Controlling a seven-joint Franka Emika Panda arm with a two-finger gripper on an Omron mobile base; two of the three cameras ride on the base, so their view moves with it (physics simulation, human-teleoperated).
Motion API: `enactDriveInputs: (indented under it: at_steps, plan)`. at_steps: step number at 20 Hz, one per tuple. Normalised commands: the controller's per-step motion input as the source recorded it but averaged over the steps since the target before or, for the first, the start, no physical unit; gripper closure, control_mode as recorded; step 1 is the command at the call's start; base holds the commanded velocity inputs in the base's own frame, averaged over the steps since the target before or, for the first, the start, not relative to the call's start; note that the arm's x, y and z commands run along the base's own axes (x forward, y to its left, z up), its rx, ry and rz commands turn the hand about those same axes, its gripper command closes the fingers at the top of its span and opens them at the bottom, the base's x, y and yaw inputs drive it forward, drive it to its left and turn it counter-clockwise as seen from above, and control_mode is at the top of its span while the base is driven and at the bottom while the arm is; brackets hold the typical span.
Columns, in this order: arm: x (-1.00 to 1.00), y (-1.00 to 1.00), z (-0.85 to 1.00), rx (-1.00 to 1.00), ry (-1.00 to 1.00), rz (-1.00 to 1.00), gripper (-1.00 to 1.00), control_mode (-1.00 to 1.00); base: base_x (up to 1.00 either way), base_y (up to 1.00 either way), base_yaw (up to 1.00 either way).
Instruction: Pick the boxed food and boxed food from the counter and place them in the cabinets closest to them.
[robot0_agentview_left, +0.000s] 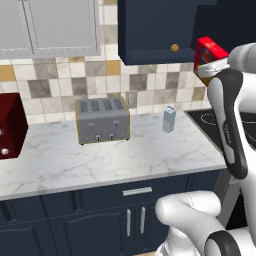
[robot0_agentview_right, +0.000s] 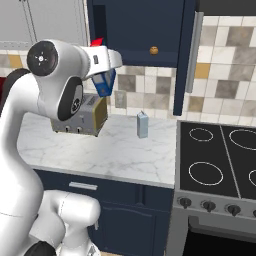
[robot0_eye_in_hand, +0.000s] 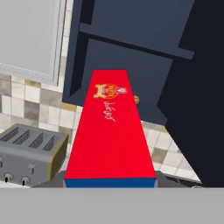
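Gripper (robot0_agentview_right: 102, 75): clamped on blue-and-red boxed food (robot0_eye_in_hand: 110, 131) | raised before open navy cabinet (robot0_eye_in_hand: 131, 48) | not yet shelved; other box unseen.

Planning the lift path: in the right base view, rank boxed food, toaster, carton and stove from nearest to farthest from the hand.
1. Boxed food, held in the hand.
2. Toaster, just below it.
3. Carton, on the counter to the right.
4. Stove, far right.
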Motion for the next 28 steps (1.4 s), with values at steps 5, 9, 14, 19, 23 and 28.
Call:
enactDriveInputs:
  at_steps: [5,9,14,19,23,28]
  plan:
    - [0.0,0.0,0.0,0.03,-0.01,-0.01,1.0,-1.0,0.0,0.0,0.0]
    - [0.0,0.0,0.0,0.05,0.0,-0.04,1.0,-1.0,0.0,0.0,0.0]
    - [0.0,0.0,0.07,0.05,0.0,-0.04,1.0,-1.0,0.0,0.0,0.0]
    - [0.0,0.0,0.14,0.06,0.0,-0.04,1.0,-1.0,0.0,0.0,0.0]
    - [0.05,0.0,0.18,0.05,0.0,-0.03,1.0,-1.0,0.0,0.0,0.0]
    - [0.14,0.0,0.11,0.05,0.0,-0.01,1.0,-1.0,0.0,0.0,0.0]
